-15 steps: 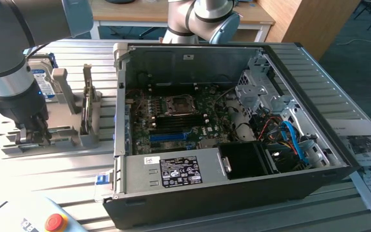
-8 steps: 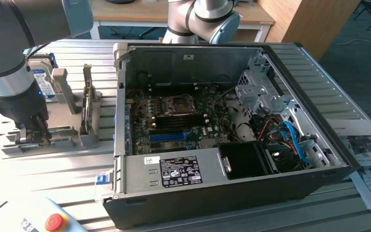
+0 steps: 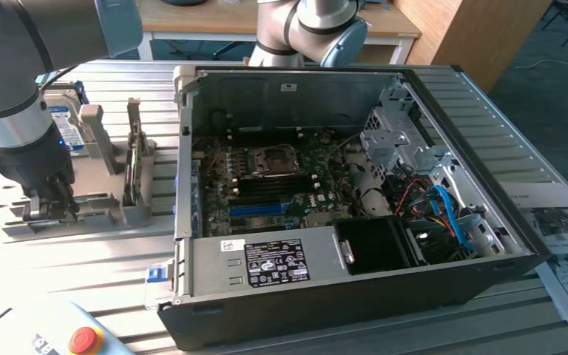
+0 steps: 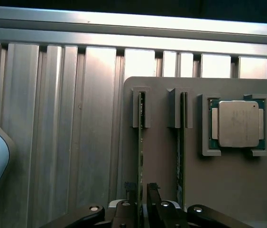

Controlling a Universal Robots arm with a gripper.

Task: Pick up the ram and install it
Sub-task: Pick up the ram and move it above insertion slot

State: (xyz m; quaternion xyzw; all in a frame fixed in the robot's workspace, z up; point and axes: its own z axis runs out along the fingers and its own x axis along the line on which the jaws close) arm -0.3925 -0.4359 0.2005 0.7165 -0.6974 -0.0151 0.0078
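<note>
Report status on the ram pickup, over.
Claw down at the fixture, lined up over one ram stick. Stick standing on edge in its slot, not lifted. Second stick alongside, apart; nothing blocking.

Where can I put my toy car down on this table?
Bare ribbed table lies between the gray holder, the computer case and the red-button pendant. More lies at the exterior view's right, behind the papers. The holder and case are crowded.

Your arm is silver-grey with pale blue joint caps and a black cable; your gripper is black with silver screws.
</note>
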